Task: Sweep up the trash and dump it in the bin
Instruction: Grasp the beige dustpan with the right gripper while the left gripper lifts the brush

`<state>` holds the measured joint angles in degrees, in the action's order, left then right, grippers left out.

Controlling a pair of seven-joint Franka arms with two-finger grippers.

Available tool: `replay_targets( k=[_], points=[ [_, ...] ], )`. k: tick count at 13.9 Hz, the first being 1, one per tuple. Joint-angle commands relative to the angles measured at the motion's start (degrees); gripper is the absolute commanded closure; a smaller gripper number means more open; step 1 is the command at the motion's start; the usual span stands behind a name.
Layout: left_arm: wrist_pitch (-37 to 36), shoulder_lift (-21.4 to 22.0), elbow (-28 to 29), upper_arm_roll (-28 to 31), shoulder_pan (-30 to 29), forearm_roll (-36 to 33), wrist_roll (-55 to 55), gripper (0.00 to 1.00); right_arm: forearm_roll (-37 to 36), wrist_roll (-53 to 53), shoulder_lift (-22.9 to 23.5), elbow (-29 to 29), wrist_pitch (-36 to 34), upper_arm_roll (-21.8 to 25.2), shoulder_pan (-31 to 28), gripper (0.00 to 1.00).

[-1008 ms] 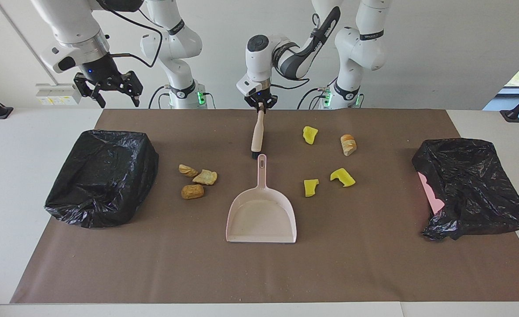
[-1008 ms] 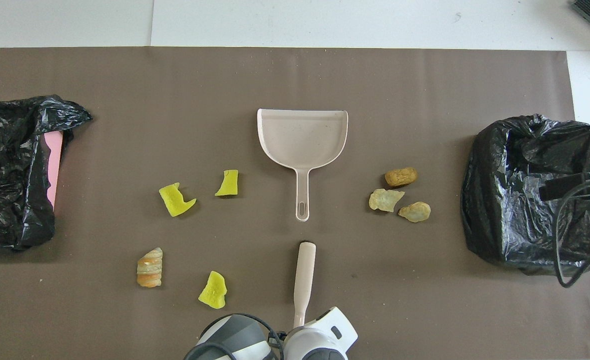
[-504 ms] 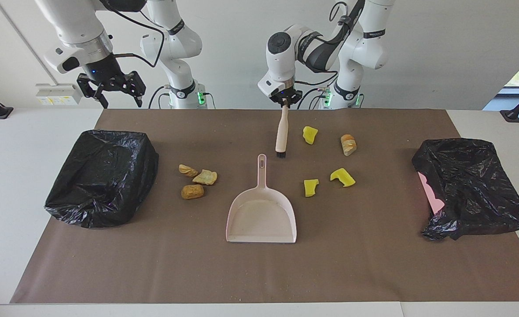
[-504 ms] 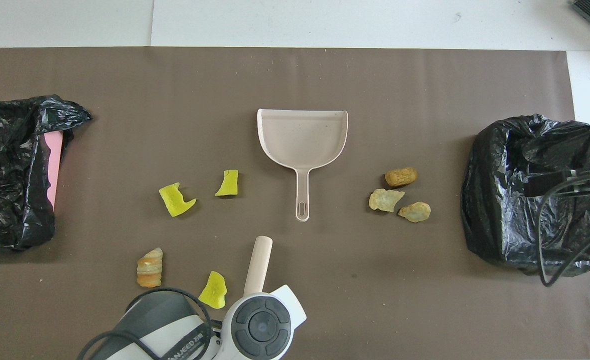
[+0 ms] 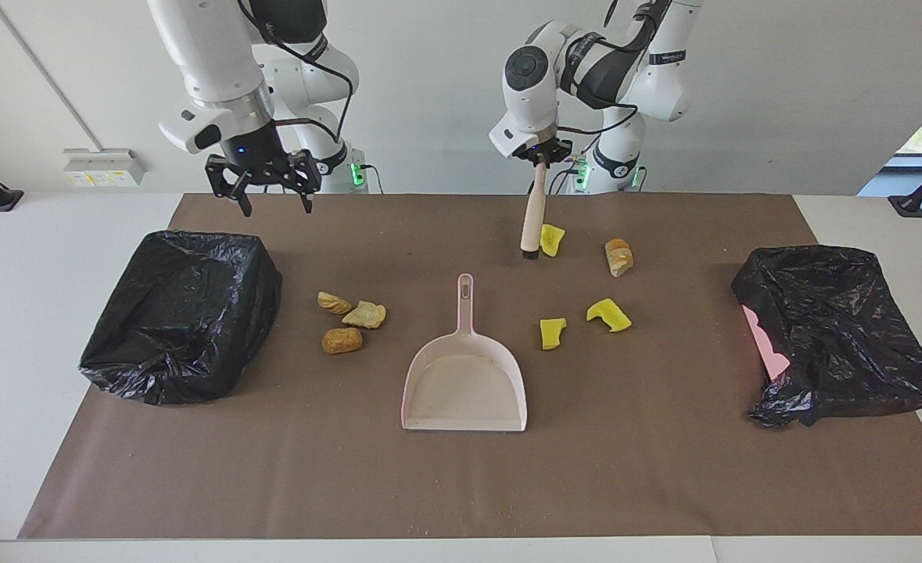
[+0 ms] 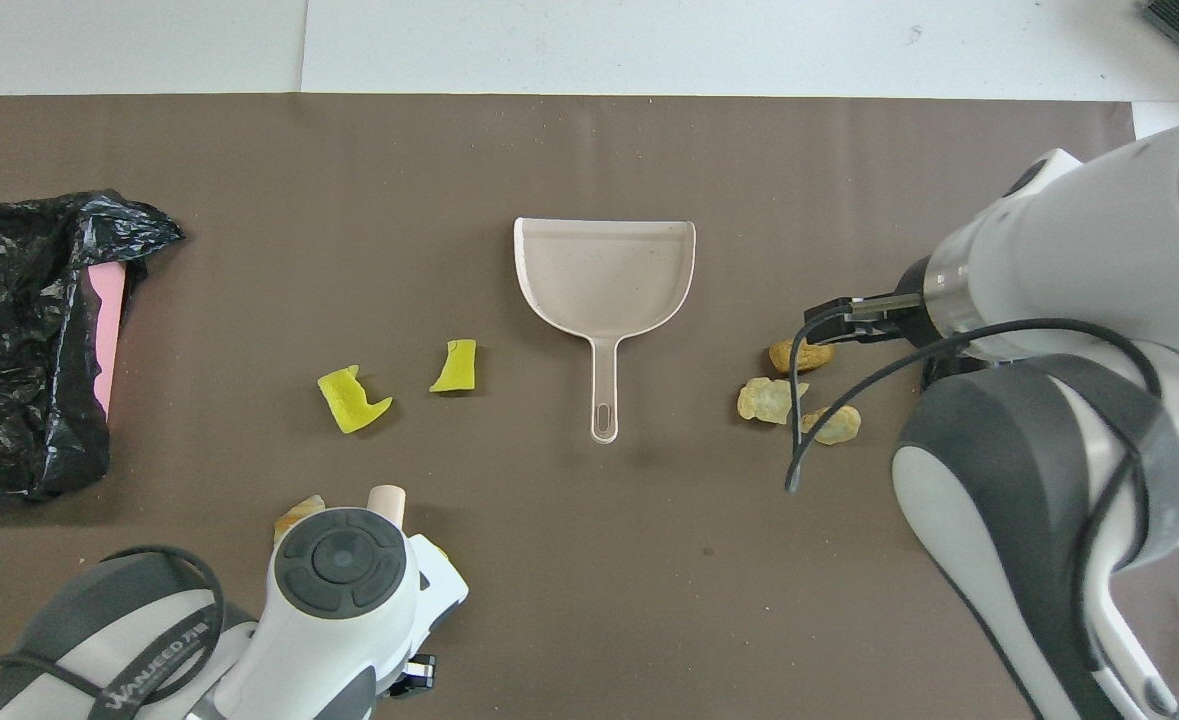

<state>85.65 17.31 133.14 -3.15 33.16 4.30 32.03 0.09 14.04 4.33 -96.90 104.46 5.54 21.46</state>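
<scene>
The left gripper [image 5: 539,159] is clamped tight on the top of the brush [image 5: 532,219], which is held out above the mat near the yellow chunk [image 5: 551,239] that lies nearest the robots. That raised, tilted hold looks meant to let the bristles push the lump toward the dustpan [image 5: 464,383].

The dustpan sits flat mid-mat, handle pointing at the robots and its open mouth turned away from them, so anything swept in would have to come round to that edge, or the pan gets picked up and turned first.

The trash is all loose on the mat. Toward the left arm's end from the dustpan lie two more yellow chunks [image 5: 582,322] and, nearer the robots, a tan roll [image 5: 618,256]. Toward the right arm's end, three tan pieces [image 5: 347,320] huddle close to the pan's handle.

The right gripper [image 5: 270,184] hangs with its fingers spread wide and nothing in them, up in the air between those tan pieces and the black-bagged bin [image 5: 183,313]. A second bagged bin [image 5: 836,328] waits at the left arm's end. Nothing is in the pan yet.
</scene>
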Motion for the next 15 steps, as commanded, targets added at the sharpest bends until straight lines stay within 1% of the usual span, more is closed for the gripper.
replay_targets(
  k=[1, 3, 5, 6, 8, 9, 11, 12, 15],
  points=[
    [0.0, 3.6, 4.2, -0.7, -2.9, -4.5, 4.4, 1.0, 1.3, 8.2, 6.2, 0.9, 5.3, 0.2, 4.4, 0.0],
    [0.0, 3.9, 5.1, -0.8, -6.2, -5.5, 9.8, 1.0, 1.5, 13.1, 11.2, 3.1, 8.2, 0.1, 7.1, 0.0],
    [1.8, 4.1, 6.1, -0.8, -8.1, -6.4, 15.4, 1.0, 5.1, 14.3, 13.4, 3.2, 8.7, 0.2, 7.9, 0.0],
    [2.7, 4.9, 7.3, -0.7, -8.7, -6.4, 17.5, 1.0, 6.0, 15.9, 13.9, 3.2, 9.5, 0.2, 9.3, 0.0],
    [5.1, 9.0, 12.6, -0.9, -9.0, -6.4, 17.7, 1.0, 6.0, 18.2, 15.5, 3.2, 11.2, 0.1, 11.1, 0.0],
    [5.8, 9.5, 14.1, -0.9, -8.9, -6.4, 18.4, 1.0, 6.0, 19.8, 17.2, 3.2, 11.2, 0.2, 13.1, 0.0],
    [6.8, 9.4, 15.7, -0.9, -8.9, -6.3, 20.1, 1.0, 5.1, 22.9, 20.4, 3.4, 13.4, 0.2, 15.8, 0.0],
    [8.0, 9.2, 15.7, -0.9, -9.0, -6.1, 20.4, 1.0, 5.1, 22.8, 20.8, 3.4, 15.1, 0.2, 16.0, 0.0],
    [13.9, 7.8, 15.7, -1.1, -8.4, -2.5, 18.8, 1.0, 5.4, 22.8, 21.1, 3.0, 15.6, 0.2, 15.7, 0.0]
  ],
)
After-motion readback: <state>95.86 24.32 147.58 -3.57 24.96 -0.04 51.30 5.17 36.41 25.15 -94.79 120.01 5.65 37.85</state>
